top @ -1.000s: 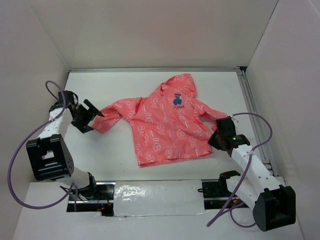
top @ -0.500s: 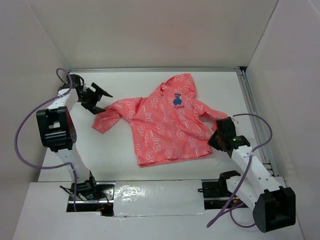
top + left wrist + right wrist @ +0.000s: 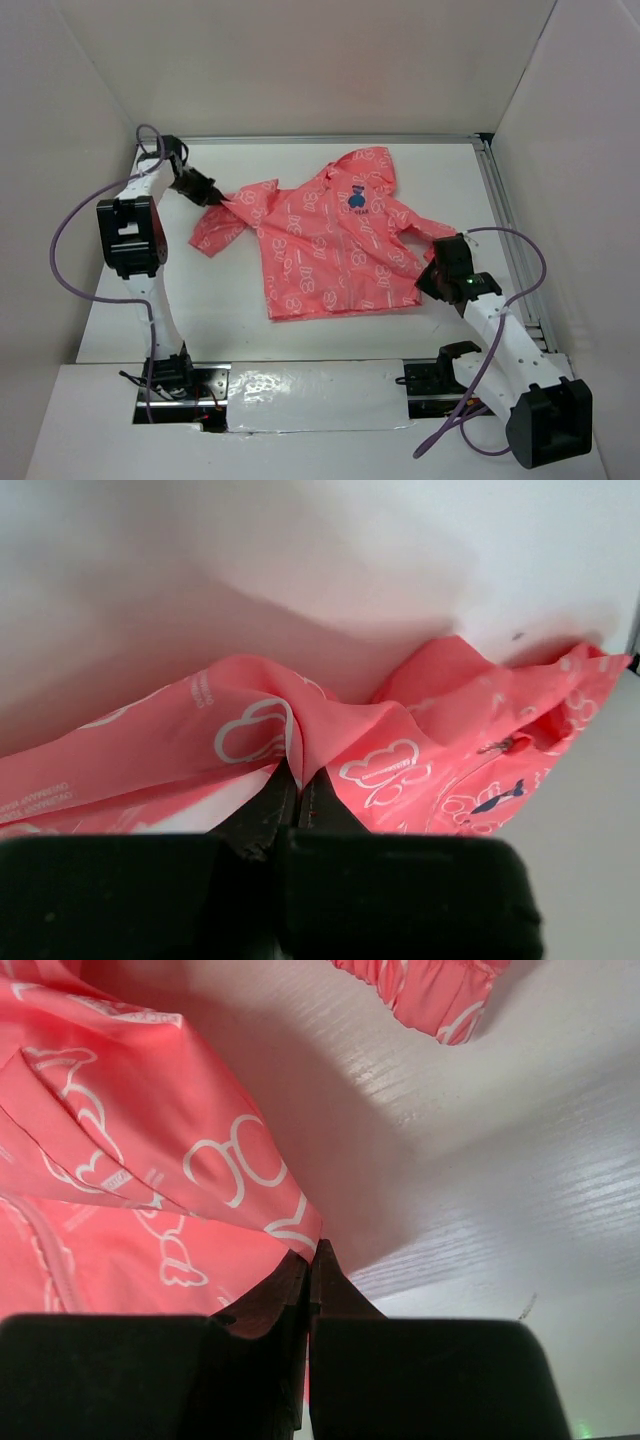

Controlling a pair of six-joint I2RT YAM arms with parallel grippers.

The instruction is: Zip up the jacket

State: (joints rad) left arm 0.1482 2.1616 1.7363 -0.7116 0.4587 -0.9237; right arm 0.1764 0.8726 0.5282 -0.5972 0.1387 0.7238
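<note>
The coral-pink jacket (image 3: pixel 330 245) with white print lies spread on the white table, hood toward the back and a dark-blue emblem (image 3: pixel 356 199) on the chest. My left gripper (image 3: pixel 218 199) is shut on a fold of the jacket's left sleeve (image 3: pixel 250 730), about midway along it. My right gripper (image 3: pixel 432 277) is shut on the jacket's lower right hem corner (image 3: pixel 290 1225). The zipper line runs down the front (image 3: pixel 338 250); I cannot tell how far it is closed.
White walls enclose the table on three sides. A metal rail (image 3: pixel 505 230) runs along the right edge. The jacket's right sleeve cuff (image 3: pixel 440 1000) lies on the table beyond my right gripper. Foil-taped mounts (image 3: pixel 310 395) sit at the near edge.
My left gripper swung from the table's left side to the sleeve, closed on it, and the sleeve and jacket shifted slightly. The right gripper stayed where it was, shut on the hem.
</note>
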